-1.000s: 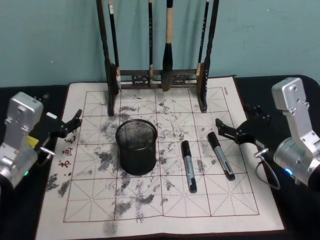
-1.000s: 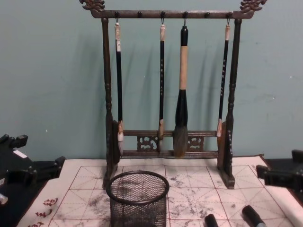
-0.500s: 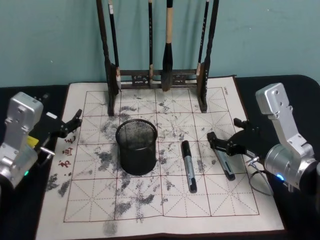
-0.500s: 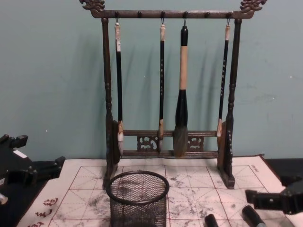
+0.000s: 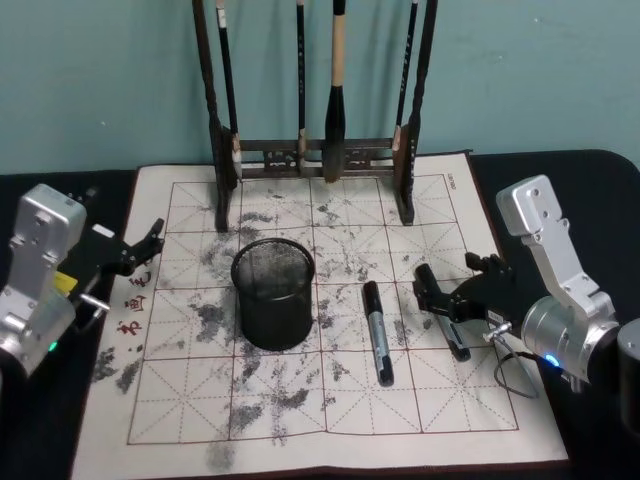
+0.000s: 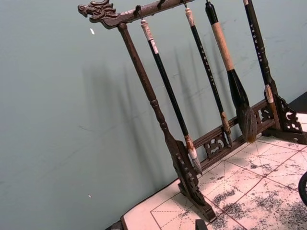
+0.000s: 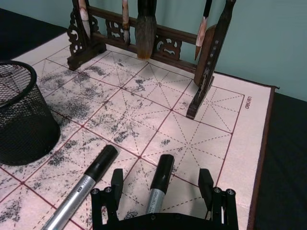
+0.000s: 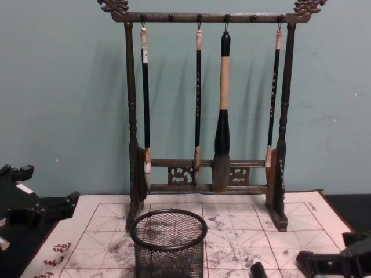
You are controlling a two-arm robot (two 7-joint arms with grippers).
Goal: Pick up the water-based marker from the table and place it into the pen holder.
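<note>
Fingers wide, right gripper (image 7: 160,178) straddles one of two markers (image 7: 162,168), three o'clock of pen holder (image 5: 272,295); left gripper (image 5: 146,250), fingers spread, hovers at nine.

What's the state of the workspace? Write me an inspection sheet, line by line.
Surface: table under a white gridded mat, ink-stained.
Job's things: pen holder upright, looks empty; left marker and right marker lie flat to its right.
Clutter: brush rack at the mat's rear, four brushes hanging.
Grippers: right gripper low over right marker, jaws open either side; left gripper parked at mat's left edge, jaws open.
Cables: thin loop by right wrist.
Surroundings: teal wall.
</note>
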